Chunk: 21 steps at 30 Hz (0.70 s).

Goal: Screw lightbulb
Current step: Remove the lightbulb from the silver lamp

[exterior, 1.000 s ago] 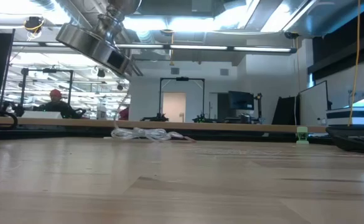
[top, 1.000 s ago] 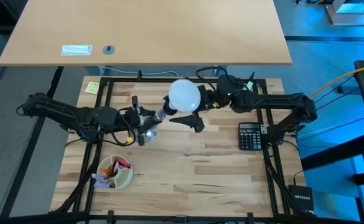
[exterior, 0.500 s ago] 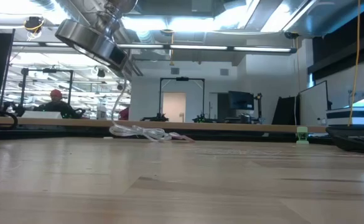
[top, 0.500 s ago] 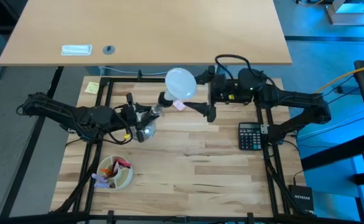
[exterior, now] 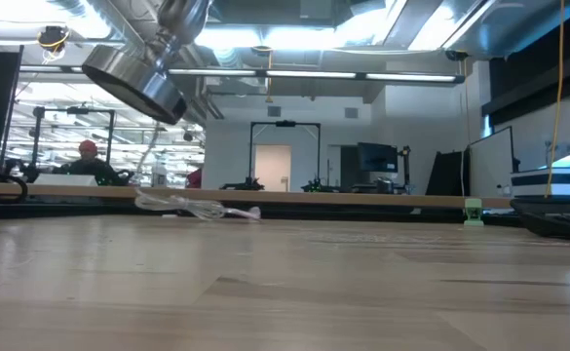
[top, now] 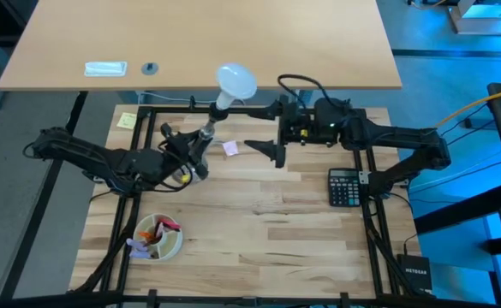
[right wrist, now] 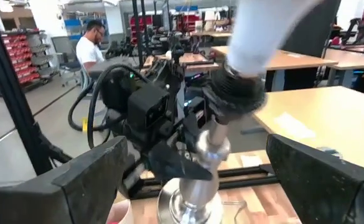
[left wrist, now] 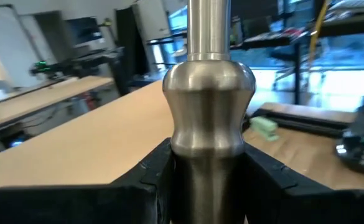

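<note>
Left gripper: the left gripper [top: 200, 147], left of centre in the high view, is clamped on the stem of the silvery stand [left wrist: 209, 124]; the left wrist view shows the two dark fingers [left wrist: 152, 180] pressed to either side of the metal.
Stand: held tilted and clear of the table [top: 259, 231]; in the low view its flared foot [exterior: 133, 78] hangs in the upper left of the frame, off the boards.
Lightbulb: the lightbulb [top: 235, 81] sits at upper centre of the high view, over the table's far edge, its narrow end running down into the black socket [right wrist: 236, 94] on top of the stand.
Right gripper: the right gripper [top: 263, 149], just right of centre, is spread wide and holds nothing; it stands apart from the bulb, with its fingers [right wrist: 88, 177] flanking the stand in the right wrist view.
Step in hand: judged from the seated bulb and the released fingers, this looks like the gap between turns, or the end of the screwing.
Next move: if more turns are needed, the right gripper must come back around the globe and close gently, while the left keeps the stand from rotating.
Hard to make out: how deep the screw base sits in the socket; probably engaged, but the threads are hidden. The bulb is cut off in the right wrist view and absent from the left wrist and low views.
</note>
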### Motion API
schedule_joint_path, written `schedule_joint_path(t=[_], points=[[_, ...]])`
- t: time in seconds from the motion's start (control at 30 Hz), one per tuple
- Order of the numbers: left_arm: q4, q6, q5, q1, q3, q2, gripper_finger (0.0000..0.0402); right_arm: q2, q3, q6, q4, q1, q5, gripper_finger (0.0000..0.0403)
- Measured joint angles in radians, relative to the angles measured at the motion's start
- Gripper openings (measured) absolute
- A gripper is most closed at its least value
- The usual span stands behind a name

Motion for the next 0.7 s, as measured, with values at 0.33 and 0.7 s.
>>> schedule_joint_path(t=[0.33,0.7], points=[[0.132,0.114,-0.126,0.0,0.0,0.084,0.0123,0.072,0.0,0.002,0.239,-0.002,0.292,0.039],[0.157,0.129,-0.152,0.008,0.0,0.115,0.0123,0.152,0.0,0.014,0.47,-0.001,0.327,0.039]])
